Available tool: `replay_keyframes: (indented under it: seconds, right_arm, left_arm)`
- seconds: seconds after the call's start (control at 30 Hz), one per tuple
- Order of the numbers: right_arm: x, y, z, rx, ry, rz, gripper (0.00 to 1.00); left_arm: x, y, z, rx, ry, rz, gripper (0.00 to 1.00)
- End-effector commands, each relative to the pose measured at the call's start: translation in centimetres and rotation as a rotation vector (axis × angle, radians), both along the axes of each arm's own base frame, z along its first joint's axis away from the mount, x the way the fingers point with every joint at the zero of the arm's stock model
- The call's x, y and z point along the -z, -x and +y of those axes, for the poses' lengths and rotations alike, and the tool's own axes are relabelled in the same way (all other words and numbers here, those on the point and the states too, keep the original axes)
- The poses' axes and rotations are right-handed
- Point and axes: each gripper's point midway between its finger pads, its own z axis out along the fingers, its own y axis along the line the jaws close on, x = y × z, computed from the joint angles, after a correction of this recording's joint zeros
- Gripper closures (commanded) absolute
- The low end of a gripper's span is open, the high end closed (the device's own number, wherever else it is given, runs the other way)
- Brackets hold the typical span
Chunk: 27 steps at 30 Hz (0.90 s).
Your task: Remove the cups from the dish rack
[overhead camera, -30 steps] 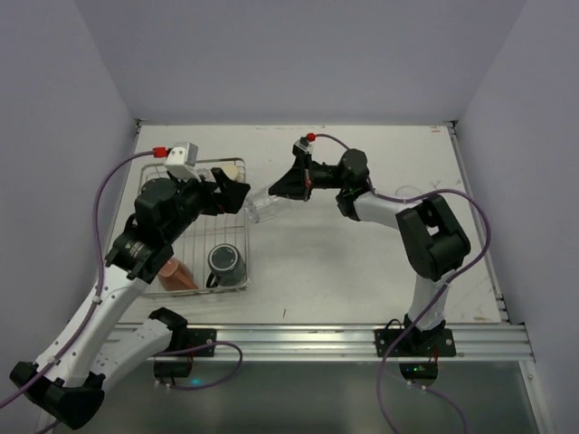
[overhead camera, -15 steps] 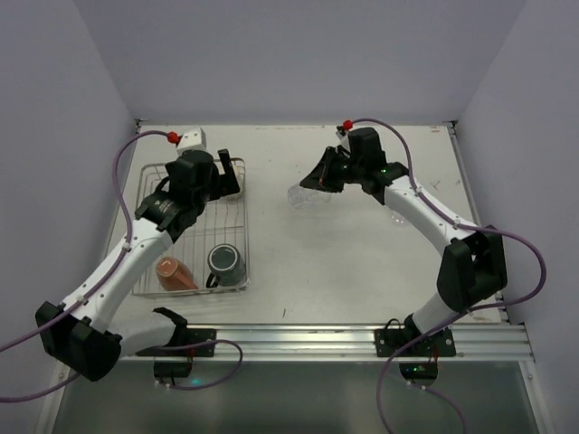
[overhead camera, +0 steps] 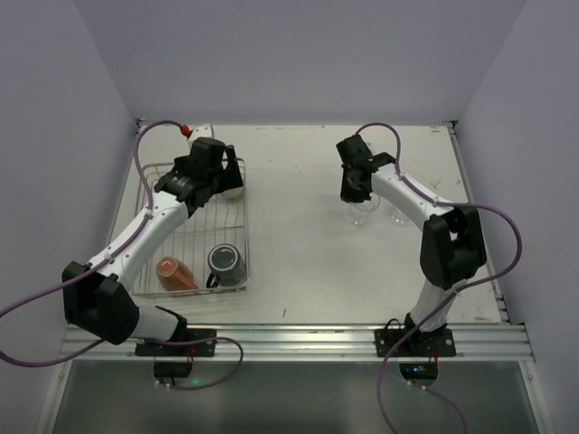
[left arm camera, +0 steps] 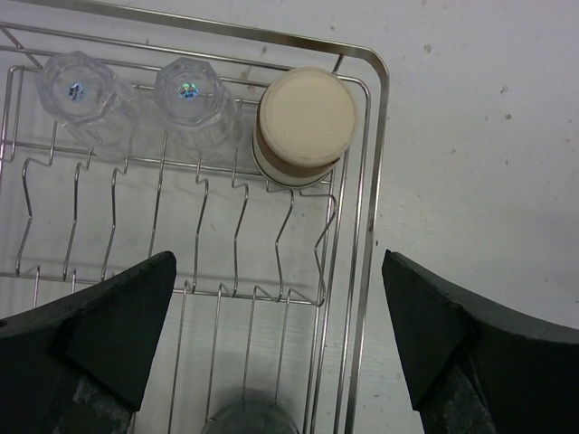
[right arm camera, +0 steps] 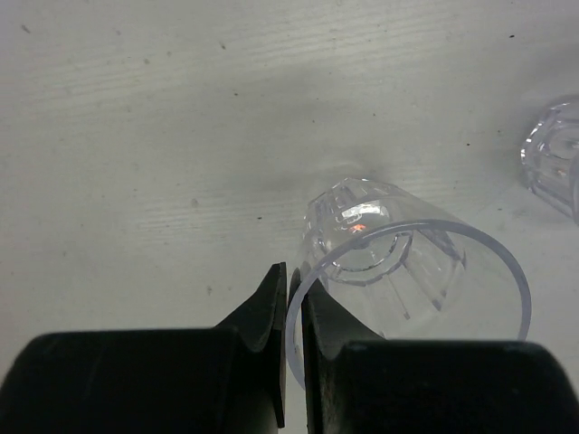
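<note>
The white table [overhead camera: 298, 253] spreads wide beneath me, walled at the back and on both sides. A broad bare stretch of it lies between the dish rack [overhead camera: 194, 240] on my left and the glasses on my right. The rack sits near the left wall, and its raised right rim borders that open stretch.

My left gripper [left arm camera: 276, 334] hangs over the rack's far end, fingers spread wide and holding nothing. One finger is over the wire floor, the other out past the right rim.

At the rack's near end the dark mug [overhead camera: 225, 264] stands in the right corner, with the orange cup [overhead camera: 172, 271] standing upside down just beside it. The beige-brown cup [left arm camera: 306, 122] stands upside down in the far right corner, tight against the rim. A clear glass [left arm camera: 190, 90] stands just to its left, and a farther glass [left arm camera: 77, 90] beyond that.

My right gripper [right arm camera: 292, 316] pinches the rim of the held glass [right arm camera: 398, 262], which is tilted, base toward the table; I cannot tell whether it touches. A second glass [right arm camera: 556, 158] stands near it, apart.
</note>
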Motion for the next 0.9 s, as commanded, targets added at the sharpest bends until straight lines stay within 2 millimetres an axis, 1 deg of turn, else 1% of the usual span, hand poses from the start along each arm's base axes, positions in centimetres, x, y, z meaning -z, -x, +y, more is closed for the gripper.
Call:
replay_keyframes:
  seconds: [0.0, 0.13, 0.2, 0.27, 0.3, 0.37, 0.43, 0.47, 0.67, 0.7, 0.77, 0.83, 0.87]
  right_arm:
    - [-1.0, -1.8, -2.1, 0.03, 0.109, -0.042, 1.0]
    - [-0.3, -2.8, -2.5, 0.036, 0.12, -0.03, 1.0]
    - [0.1, -3.1, -2.5, 0.038, 0.128, -0.022, 1.0]
    - [0.6, -3.1, -2.5, 0.034, 0.134, -0.009, 1.0]
    - [0.8, -3.1, -2.6, 0.034, 0.137, -0.005, 1.0]
    - [1.4, -3.1, -2.5, 0.034, 0.14, 0.008, 1.0]
    - [1.9, -3.1, -2.5, 0.033, 0.14, 0.014, 1.0]
    - [2.0, -3.1, -2.3, 0.033, 0.131, 0.015, 0.98]
    - [2.1, -3.3, -2.1, 0.026, 0.121, 0.013, 0.85]
    - [2.1, -3.3, -2.0, 0.026, 0.121, 0.013, 0.81]
    - [2.2, -3.3, -2.0, 0.025, 0.121, 0.015, 0.79]
    - [2.2, -3.4, -1.9, 0.021, 0.116, 0.017, 0.71]
    - [2.1, -3.3, -1.8, 0.02, 0.112, 0.016, 0.66]
  left_arm:
    - [-1.1, -1.9, -0.2, 0.018, 0.039, -0.018, 0.0]
    - [-0.8, -2.7, -0.1, 0.017, 0.03, -0.004, 0.0]
    - [-0.3, -3.1, 0.1, 0.013, 0.017, 0.015, 0.0]
    - [-0.5, -3.4, 0.3, 0.013, 0.013, 0.024, 0.0]
    - [0.0, -3.7, 0.2, 0.02, 0.011, 0.038, 0.0]
    - [0.0, -4.2, 0.0, 0.036, 0.015, 0.045, 0.0]
    - [0.8, -4.5, 0.0, 0.039, 0.007, 0.068, 0.0]
    - [1.0, -4.9, -0.1, 0.037, 0.002, 0.076, 0.0]
    - [2.9, -5.6, 0.4, 0.025, -0.025, 0.122, 0.0]
    - [3.1, -5.7, 0.6, 0.019, -0.027, 0.126, 0.0]
    - [3.8, -6.0, 0.8, 0.017, -0.028, 0.143, 0.0]
    - [4.0, -6.4, 1.2, 0.011, -0.033, 0.148, 0.0]
    - [4.4, -6.6, 1.1, 0.015, -0.03, 0.159, 0.0]
